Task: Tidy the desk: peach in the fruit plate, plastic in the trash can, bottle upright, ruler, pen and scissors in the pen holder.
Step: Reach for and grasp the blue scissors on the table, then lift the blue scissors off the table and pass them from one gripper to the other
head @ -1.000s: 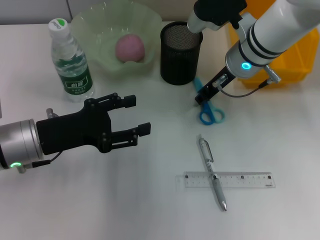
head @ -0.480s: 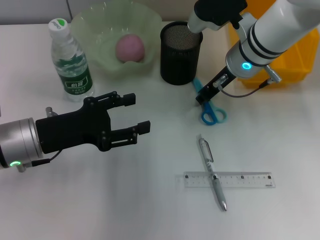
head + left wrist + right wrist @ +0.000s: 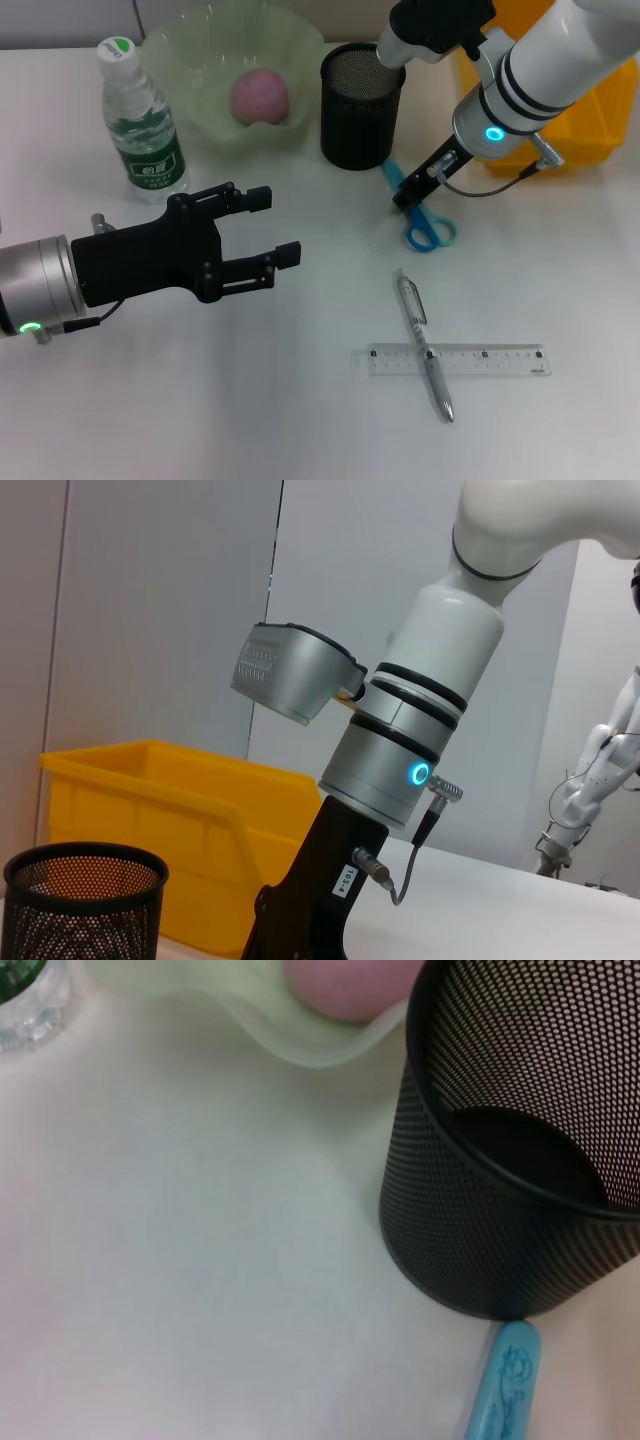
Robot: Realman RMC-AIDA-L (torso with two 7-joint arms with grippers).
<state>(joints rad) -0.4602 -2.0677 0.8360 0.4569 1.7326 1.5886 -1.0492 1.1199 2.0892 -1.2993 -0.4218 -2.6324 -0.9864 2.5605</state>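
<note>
Head view: peach [image 3: 260, 96] sits in the fruit plate [image 3: 190, 52] and bottle [image 3: 141, 124] stands upright, both done; scissors [image 3: 419, 212] at 4 o'clock of the pen holder [image 3: 361, 105] under the right gripper [image 3: 405, 195], grip untellable; pen [image 3: 425, 345] and ruler [image 3: 457, 359] crossed on the surface; left gripper [image 3: 268, 230] spread wide, empty.

bottle [image 3: 141, 126] label illegible, no readable text

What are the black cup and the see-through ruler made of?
The black pen holder looks like metal mesh painted matte black: its wall is full of tiny holes, clear in the right wrist view. The ruler looks like clear plastic, since the white table shows through it. Both are guesses from looks.
</note>
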